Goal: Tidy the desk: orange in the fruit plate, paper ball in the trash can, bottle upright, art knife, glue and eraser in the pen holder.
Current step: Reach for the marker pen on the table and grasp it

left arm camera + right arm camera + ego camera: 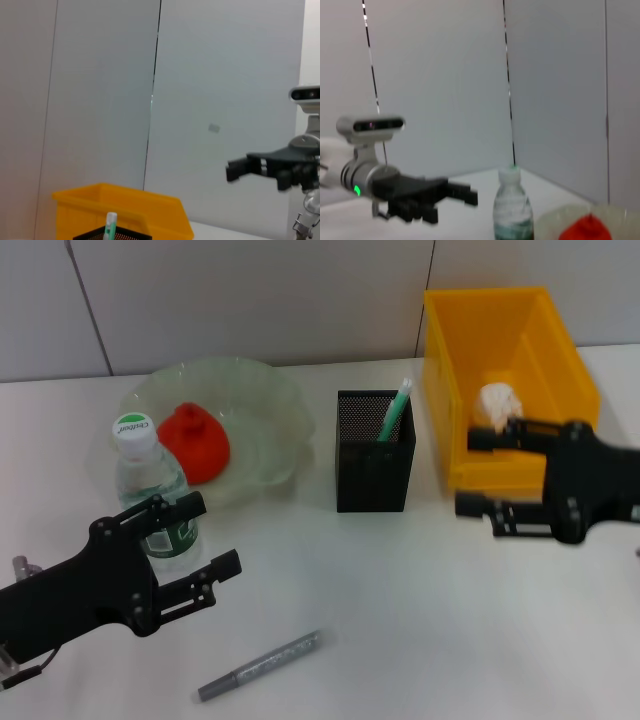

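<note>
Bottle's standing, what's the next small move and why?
Probably lower the left gripper toward the grey pen-like tool lying loose on the table just in front of it. The bottle is upright, the orange in the plate, the paper ball binned.

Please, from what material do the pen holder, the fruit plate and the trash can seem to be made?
The pen holder looks like black metal mesh: fine holes show in its walls. The fruit plate seems clear, pale green glass or plastic; the table shows through it. The trash can appears to be smooth, opaque yellow moulded plastic.
</note>
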You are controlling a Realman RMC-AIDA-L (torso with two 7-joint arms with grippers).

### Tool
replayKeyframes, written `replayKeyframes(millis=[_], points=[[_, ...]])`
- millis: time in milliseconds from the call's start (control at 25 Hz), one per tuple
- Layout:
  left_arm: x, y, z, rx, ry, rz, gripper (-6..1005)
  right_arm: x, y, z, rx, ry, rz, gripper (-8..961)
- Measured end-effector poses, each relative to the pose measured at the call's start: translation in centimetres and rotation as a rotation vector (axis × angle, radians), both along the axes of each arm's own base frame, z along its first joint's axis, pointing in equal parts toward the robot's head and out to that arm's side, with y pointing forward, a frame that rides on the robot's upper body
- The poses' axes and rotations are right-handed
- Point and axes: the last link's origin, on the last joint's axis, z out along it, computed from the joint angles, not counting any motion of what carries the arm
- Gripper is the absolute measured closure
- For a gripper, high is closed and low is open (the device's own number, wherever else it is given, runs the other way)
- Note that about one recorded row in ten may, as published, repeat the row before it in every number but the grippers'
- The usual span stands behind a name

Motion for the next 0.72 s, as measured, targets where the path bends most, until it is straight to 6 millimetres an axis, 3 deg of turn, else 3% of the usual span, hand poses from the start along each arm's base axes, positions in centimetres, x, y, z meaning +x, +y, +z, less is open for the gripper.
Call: replayKeyframes(millis=[320,560,720], points=[[-1.4,-0.9,0.4,-0.034,0.068,0.029,224,3.1,-1.2,-0.9,-0.026,-0.025,-0.117,185],[-1.6,-0.9,0.5,-0.057,0.102,0.056,225,4.3,-1.2,-0.6,0.012,0.033,-0.173,185],[-1.0,0.0,0.9,-0.126,0.227,0.094,225,4.8,-1.3,-0.7,0.037,0.059,-0.188,185]])
